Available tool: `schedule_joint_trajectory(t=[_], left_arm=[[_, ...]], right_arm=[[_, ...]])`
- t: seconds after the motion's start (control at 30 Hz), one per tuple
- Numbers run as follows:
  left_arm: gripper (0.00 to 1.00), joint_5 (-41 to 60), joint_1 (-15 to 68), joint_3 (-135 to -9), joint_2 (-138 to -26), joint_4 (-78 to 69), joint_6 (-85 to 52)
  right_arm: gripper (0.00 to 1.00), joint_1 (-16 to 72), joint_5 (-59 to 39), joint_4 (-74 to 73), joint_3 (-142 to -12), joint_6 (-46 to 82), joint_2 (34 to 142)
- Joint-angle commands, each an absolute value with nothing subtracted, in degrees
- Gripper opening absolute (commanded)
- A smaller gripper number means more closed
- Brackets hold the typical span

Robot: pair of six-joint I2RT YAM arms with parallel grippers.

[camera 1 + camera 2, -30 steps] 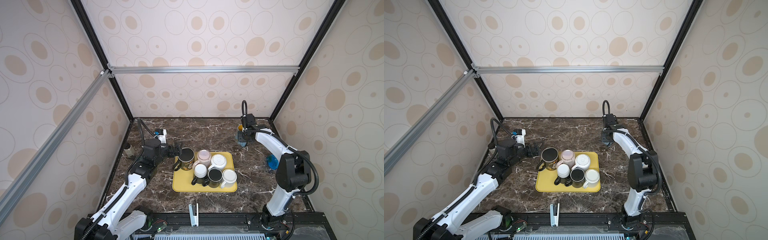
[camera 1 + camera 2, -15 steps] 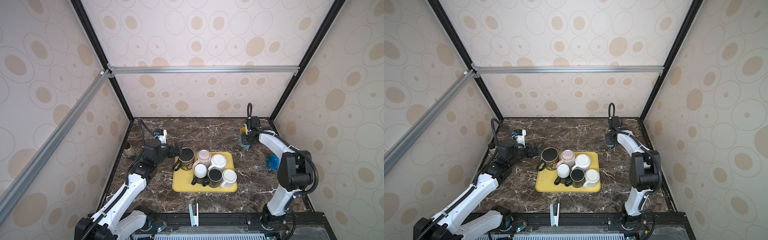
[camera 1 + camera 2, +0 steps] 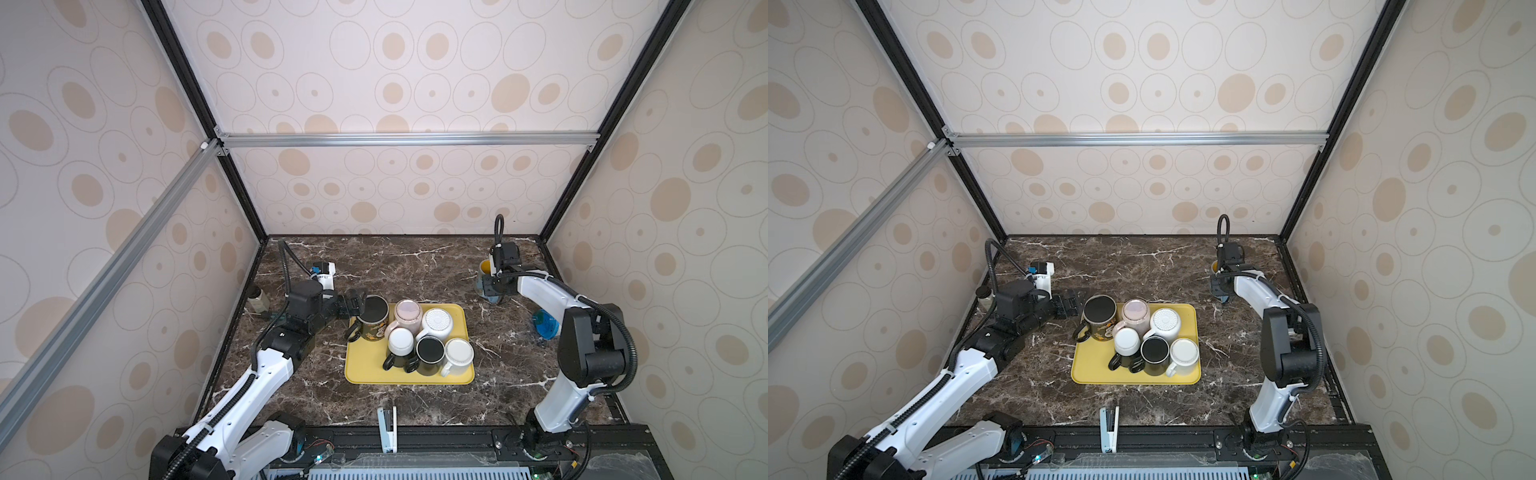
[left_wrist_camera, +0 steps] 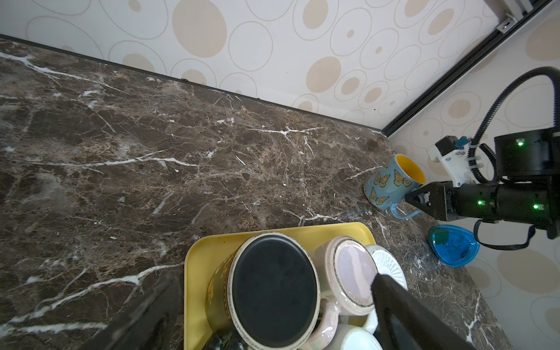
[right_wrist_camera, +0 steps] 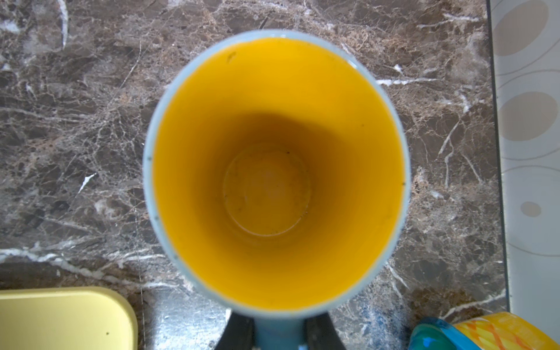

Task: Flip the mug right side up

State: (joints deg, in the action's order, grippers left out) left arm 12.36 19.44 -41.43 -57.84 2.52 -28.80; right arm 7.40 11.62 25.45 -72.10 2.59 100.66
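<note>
Butterfly mug (image 4: 391, 185) mouth-up nr back-right corner of worktop (image 3: 415, 266).
R fingers (image 5: 239, 333) clamp handle: only release left. L fingers (image 4: 400, 303) wide.

The tray (image 3: 365, 370) is lying in the middle of the desk (image 3: 415, 266), with six mugs (image 3: 428, 349) crowding its back and right side. The lone mug (image 4: 391, 181) is sitting behind and right of the tray, near the back right corner.
</note>
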Motion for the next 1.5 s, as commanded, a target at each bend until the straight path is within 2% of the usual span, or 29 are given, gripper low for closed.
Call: schedule_joint_trajectory(t=[0.0,0.13,0.53,0.87,1.17,1.4,1.47], left_arm=[[1.0,12.5,19.4,-41.0,-56.8,3.1,-28.7],[1.0,12.1,19.4,-40.7,-57.0,3.3,-28.2],[1.0,11.4,19.4,-41.0,-57.9,4.1,-28.0],[1.0,9.0,19.5,-43.9,-58.3,8.1,-26.7],[1.0,5.3,19.5,-47.3,-58.3,13.4,-23.0],[1.0,5.0,19.5,-47.5,-57.7,15.8,-22.1],[0.96,3.9,19.4,-47.3,-57.2,16.9,-22.4]], right_arm=[[0.07,7.3,11.7,24.0,-71.1,3.9,97.8],[0.2,7.3,11.2,24.1,-70.3,5.1,97.3],[0.48,7.4,12.2,28.1,-69.5,9.2,92.3],[0.48,11.5,9.9,32.6,-70.4,13.3,82.0],[0.47,25.9,16.8,36.2,-73.6,12.5,74.5],[0.47,39.5,24.6,41.6,-78.4,12.1,73.8],[0.47,43.0,26.4,43.3,-79.3,13.0,73.6]])
